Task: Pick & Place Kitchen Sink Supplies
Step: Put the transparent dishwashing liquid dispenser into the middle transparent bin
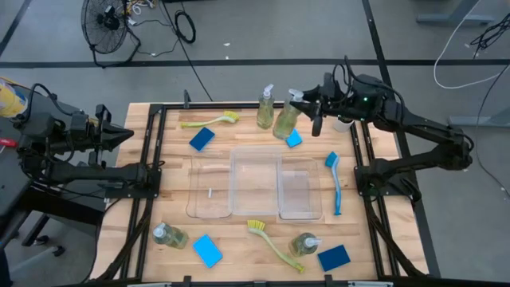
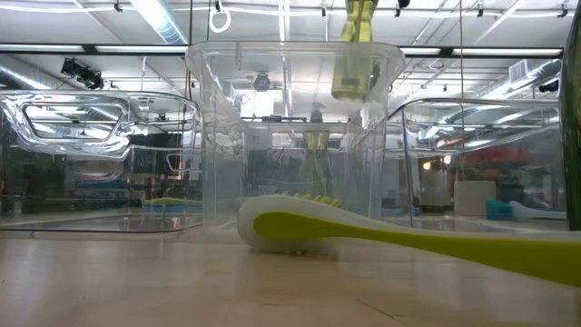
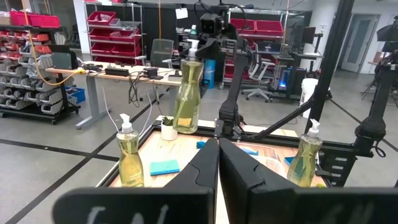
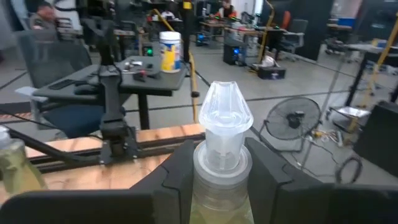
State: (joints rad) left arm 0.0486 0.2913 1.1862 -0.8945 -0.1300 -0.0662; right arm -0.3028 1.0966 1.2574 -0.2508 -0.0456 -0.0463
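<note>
Right gripper (image 4: 217, 165), jaws clamped on the neck of a soap bottle (image 1: 286, 119) lifted clear above the worktop (image 1: 239, 247) near its far edge, presumably for transfer into the trays (image 1: 255, 185); left gripper (image 3: 217, 149), jaws closed and empty, waits aside.

Two matte-black jointed arms with looping black cables.

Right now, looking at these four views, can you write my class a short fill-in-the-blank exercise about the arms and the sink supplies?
1. The right end effector is shut on a clear pump bottle of yellow-green soap, gripping it at the ____.
2. The left end effector, waiting at the table's left edge, is ____.
3. The long-handled dish brush right of the clear plastic compartment trays is coloured ____.

Missing words: neck; shut; blue
</note>
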